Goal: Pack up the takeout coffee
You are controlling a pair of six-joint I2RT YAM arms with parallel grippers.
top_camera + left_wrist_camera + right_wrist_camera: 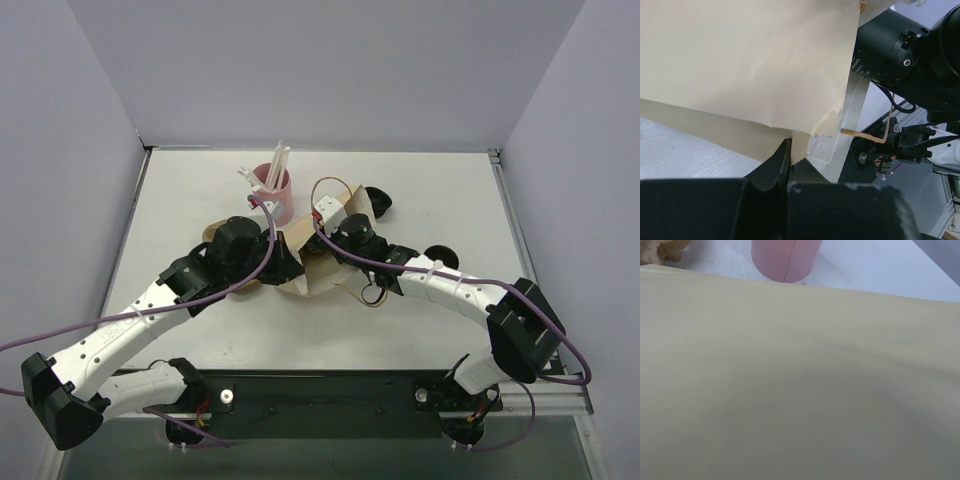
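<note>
A brown paper bag (322, 282) lies on its side at the middle of the table, between my two grippers. My left gripper (284, 268) is shut on the bag's edge; in the left wrist view its black jaws (790, 150) pinch a fold of the tan paper (750, 60). My right gripper (326, 213) sits at the bag's rim by a twine handle (335, 185). Bag paper (800, 380) fills the right wrist view and hides its fingers. A pink cup (275, 195) holding white sticks (279, 160) stands upright just behind the bag; its base (786, 257) shows past the paper.
Two black lids lie on the table, one right of the cup (378, 200) and one beside the right forearm (440, 257). A second twine handle (370, 300) loops out under the right arm. Grey walls enclose the table on three sides.
</note>
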